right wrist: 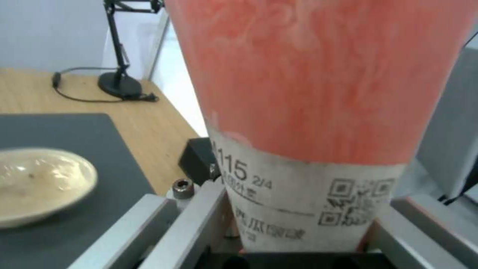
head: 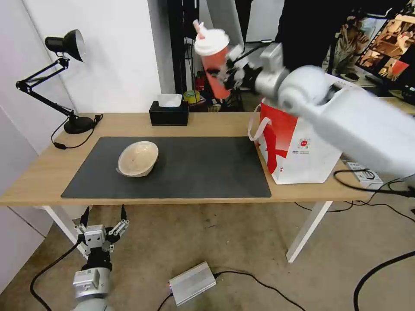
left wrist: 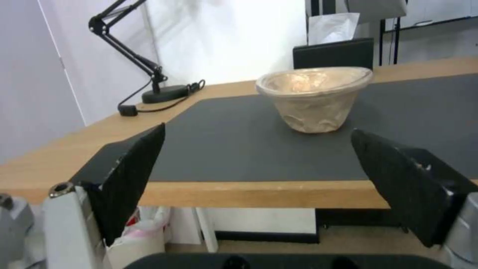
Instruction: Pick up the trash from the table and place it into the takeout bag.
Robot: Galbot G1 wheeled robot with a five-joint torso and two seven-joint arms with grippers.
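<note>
- The red drink cup (head: 214, 65) is seen pinched in the right tool (head: 229, 71), raised high in the upper centre of the head view, well above the worktop (head: 207, 123).
- The cup's long axis is tilted, lid toward the upper left of the frame, base toward the lower right.
- The takeout bag (head: 298, 147) stands at centre right, below and to the right of the cup; its open top is judged the target the carry turns on.
- The beige bowl (head: 138, 158) is left lying on the dark mat (head: 194, 168), left of centre.
- The left tool (head: 103, 226) is held spread below the worktop's near edge at lower left, the nearer arm to the bowl.
</note>
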